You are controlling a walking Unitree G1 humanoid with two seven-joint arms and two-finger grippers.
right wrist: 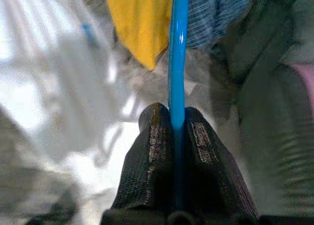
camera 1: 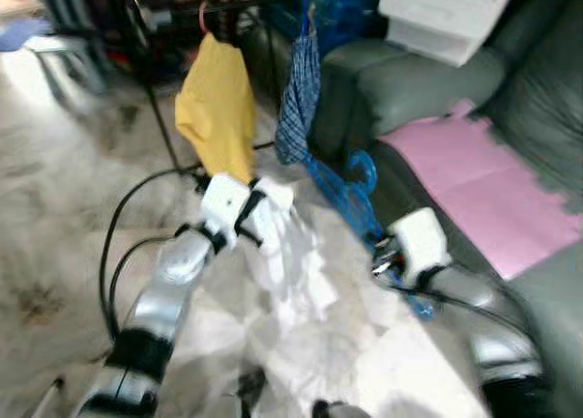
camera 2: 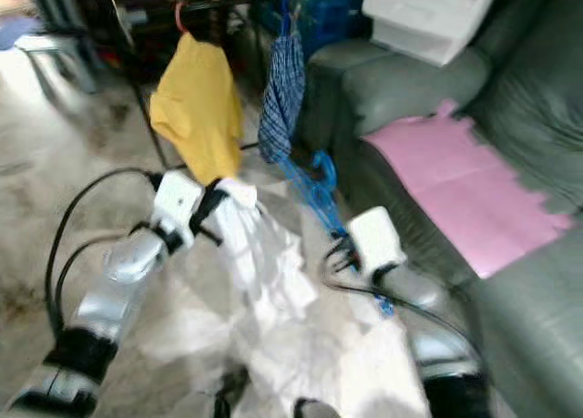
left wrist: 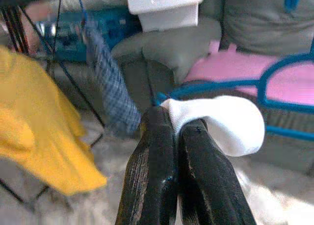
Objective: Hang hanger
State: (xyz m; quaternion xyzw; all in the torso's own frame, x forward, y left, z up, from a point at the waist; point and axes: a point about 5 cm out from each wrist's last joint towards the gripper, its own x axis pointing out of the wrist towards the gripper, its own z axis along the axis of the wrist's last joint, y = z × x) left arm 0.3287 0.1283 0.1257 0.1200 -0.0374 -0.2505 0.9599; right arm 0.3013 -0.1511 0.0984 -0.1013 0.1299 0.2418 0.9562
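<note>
Nearest to us, the left gripper (left wrist: 171, 124) has its two black fingers (left wrist: 149, 176) pressed together on a fold of a white garment (camera 1: 291, 254), which hangs down from the pinch toward the pale floor (camera 1: 64, 209). To the right, the right gripper (right wrist: 175, 118) is clamped on the thin bar of a blue hanger (camera 1: 351, 195); in the right wrist view we see the bar (right wrist: 177, 48) running straight out from between the closed fingers. The hanger thus sits between the two grippers, low and just in front of the grey sofa (camera 1: 537, 117), tilted, with its hook end toward the far side. We cannot tell whether the white garment is on the hanger or only beside it. A pink sheet (camera 1: 483, 186) lies on the sofa seat. Farther off, a yellow garment (camera 1: 219, 113) and a blue checked garment (camera 1: 299, 95) hang side by side from a dark rack (camera 1: 150, 81). At the far right, a white box (camera 1: 446, 17) rests on the sofa arm.
</note>
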